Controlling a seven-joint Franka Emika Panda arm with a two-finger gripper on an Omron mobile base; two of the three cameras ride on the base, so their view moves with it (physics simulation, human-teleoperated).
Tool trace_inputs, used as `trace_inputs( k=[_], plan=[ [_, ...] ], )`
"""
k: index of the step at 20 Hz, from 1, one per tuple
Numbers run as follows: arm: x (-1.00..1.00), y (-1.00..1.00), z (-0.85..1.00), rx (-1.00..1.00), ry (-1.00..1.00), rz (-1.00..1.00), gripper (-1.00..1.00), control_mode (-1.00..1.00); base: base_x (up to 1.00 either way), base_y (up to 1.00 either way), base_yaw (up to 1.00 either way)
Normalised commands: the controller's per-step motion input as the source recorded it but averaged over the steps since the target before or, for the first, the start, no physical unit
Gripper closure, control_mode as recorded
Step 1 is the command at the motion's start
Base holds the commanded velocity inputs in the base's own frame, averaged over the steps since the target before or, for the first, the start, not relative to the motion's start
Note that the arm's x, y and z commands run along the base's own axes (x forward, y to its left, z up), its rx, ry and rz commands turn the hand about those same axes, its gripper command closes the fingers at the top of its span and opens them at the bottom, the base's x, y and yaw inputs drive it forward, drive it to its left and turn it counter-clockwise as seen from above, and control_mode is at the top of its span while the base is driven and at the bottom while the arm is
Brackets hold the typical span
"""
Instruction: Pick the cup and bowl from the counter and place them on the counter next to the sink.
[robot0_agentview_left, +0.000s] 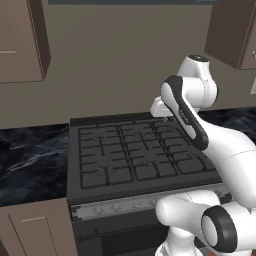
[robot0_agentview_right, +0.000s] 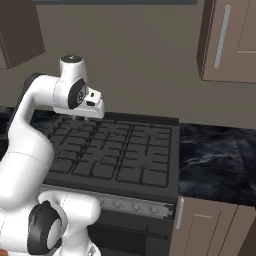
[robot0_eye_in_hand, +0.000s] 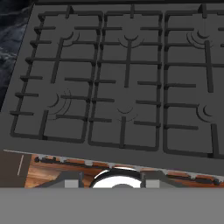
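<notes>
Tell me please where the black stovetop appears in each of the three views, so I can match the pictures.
Left base view: the stovetop fills the centre, black counter on its left.
Right base view: it sits centre-left, counter on its right.
Hand view: its grates cover most of the picture, seen from above.
Shared landmark: the knob strip along the front edge.

My arm (robot0_agentview_left: 200, 125) is mostly glossy white, built from fat rounded segments that swell into bulbous housings at each bend. I see dark charcoal at the joints: a black band sweeps along the link below the wrist, black rings circle the big round end caps low in both base views, and a small dark cap tops the uppermost housing. The hand (robot0_agentview_right: 92, 107) is a pale, blocky white piece.
</notes>
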Motion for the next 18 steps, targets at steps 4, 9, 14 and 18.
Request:
trace_inputs(
  k=[4, 9, 14, 18],
  plan=[
    [-0.02, 0.00, -0.02, 0.00, 0.00, 0.00, -1.00, -1.00, 0.00, 0.00, 0.00],
    [-0.02, 0.00, 0.00, 0.00, 0.00, 0.00, -1.00, 1.00, -0.03, 0.00, 0.00],
    [0.00, 0.00, 0.00, 0.00, 0.00, 0.00, -1.00, 1.00, -0.47, 0.00, 0.07],
    [0.00, 0.00, 0.00, 0.00, 0.00, 0.00, -1.00, 1.00, -0.51, 0.01, 0.10]
  ],
)
